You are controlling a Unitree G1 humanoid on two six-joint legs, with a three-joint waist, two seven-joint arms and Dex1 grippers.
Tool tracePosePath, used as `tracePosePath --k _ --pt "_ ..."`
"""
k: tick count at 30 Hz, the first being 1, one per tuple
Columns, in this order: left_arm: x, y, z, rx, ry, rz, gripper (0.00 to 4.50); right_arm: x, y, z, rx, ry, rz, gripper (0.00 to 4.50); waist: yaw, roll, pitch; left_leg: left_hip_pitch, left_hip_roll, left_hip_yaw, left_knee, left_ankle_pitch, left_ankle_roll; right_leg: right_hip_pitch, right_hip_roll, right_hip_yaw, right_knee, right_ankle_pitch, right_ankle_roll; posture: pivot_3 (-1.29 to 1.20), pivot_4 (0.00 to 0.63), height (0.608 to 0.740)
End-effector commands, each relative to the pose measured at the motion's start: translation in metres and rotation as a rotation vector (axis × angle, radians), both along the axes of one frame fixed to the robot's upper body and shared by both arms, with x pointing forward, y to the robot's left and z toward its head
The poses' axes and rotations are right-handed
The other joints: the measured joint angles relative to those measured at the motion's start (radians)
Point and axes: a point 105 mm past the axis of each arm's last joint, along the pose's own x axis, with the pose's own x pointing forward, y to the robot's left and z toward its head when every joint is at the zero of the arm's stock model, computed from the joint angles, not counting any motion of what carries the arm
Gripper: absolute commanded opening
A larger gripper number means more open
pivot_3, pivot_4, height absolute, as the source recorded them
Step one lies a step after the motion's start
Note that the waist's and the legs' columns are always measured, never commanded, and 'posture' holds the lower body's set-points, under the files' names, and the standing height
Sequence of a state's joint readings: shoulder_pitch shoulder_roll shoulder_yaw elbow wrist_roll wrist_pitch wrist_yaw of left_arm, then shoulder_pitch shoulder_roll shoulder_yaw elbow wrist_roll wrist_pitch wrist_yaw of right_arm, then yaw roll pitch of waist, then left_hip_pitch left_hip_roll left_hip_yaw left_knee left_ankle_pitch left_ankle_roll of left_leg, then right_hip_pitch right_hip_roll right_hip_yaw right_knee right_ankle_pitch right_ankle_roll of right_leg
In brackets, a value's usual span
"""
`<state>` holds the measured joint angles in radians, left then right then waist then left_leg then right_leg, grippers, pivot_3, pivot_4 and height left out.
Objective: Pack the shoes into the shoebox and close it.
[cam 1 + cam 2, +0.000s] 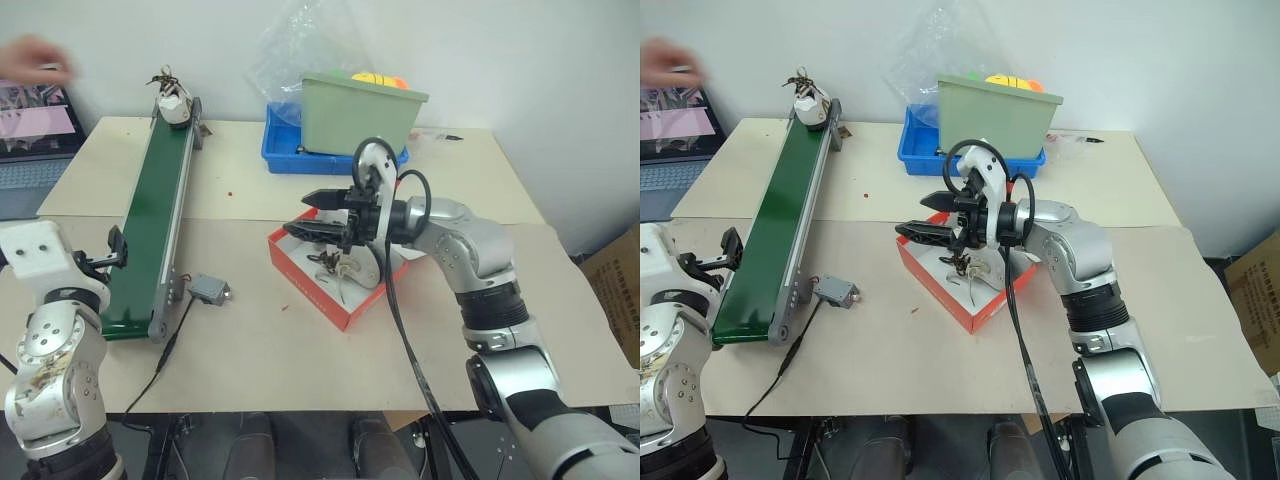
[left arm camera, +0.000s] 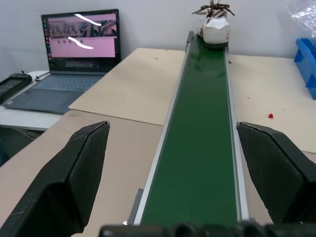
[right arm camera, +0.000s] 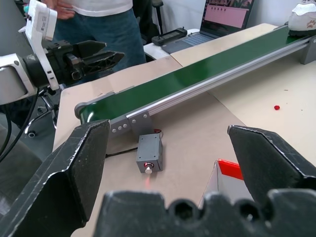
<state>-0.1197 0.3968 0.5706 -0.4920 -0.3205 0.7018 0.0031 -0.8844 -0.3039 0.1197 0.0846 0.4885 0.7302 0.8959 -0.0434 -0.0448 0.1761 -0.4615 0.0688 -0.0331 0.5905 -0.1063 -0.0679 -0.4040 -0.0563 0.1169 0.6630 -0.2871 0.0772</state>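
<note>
Right fingers [image 1: 318,213] spread, released, above the red shoebox [image 1: 335,290] holding one shoe [image 1: 345,268], mid-frame. Left fingers [image 2: 187,163] released. Second shoe [image 1: 173,100] on conveyor [image 1: 155,220], upper left.

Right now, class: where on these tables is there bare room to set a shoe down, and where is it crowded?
Bare tabletop lies in front of the shoebox and right of it beside the right arm. A narrower patch sits between the conveyor belt and box, holding the grey sensor box. The back is crowded: blue tray, green bin.
</note>
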Motion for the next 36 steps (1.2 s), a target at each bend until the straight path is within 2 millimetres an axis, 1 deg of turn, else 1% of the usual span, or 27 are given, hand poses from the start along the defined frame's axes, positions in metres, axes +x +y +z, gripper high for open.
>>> tracePosePath --k 1,13,21,31,36 --pt "0.001 0.002 0.006 0.026 -0.035 -0.013 4.41 -0.004 -0.001 0.012 0.019 -0.065 -0.006 4.50 0.000 0.000 0.000 0.000 0.000 0.000 0.000 0.000 0.000 0.000 0.000 0.000 0.000 0.000 0.000 0.00 0.150 0.740" --pt "0.017 -0.001 0.007 0.046 -0.034 -0.049 4.41 -0.007 -0.005 0.013 0.012 -0.070 -0.029 4.50 0.001 0.000 0.000 0.000 0.000 0.000 0.000 0.000 0.000 0.000 0.000 0.000 0.000 0.000 0.000 0.00 0.150 0.740" --pt "0.021 -0.004 0.007 0.046 -0.037 -0.062 4.41 -0.008 -0.006 0.014 0.010 -0.073 -0.035 4.50 0.000 0.000 0.000 0.000 0.000 0.000 0.000 0.000 0.000 0.000 0.000 0.000 0.000 0.000 0.000 0.00 0.150 0.740" --pt "0.022 -0.005 0.006 0.043 -0.037 -0.069 4.41 -0.008 -0.002 0.015 0.013 -0.074 -0.027 4.50 0.000 0.000 0.000 0.000 0.000 0.000 0.000 0.000 0.000 0.000 0.000 0.000 0.000 0.000 0.000 0.00 0.150 0.740" --pt "0.023 -0.009 0.004 0.039 -0.037 -0.079 4.41 -0.009 -0.002 0.015 0.012 -0.074 -0.026 4.50 0.000 0.000 0.000 0.000 0.000 0.000 0.000 0.000 0.000 0.000 0.000 0.000 0.000 0.000 0.000 0.00 0.150 0.740"
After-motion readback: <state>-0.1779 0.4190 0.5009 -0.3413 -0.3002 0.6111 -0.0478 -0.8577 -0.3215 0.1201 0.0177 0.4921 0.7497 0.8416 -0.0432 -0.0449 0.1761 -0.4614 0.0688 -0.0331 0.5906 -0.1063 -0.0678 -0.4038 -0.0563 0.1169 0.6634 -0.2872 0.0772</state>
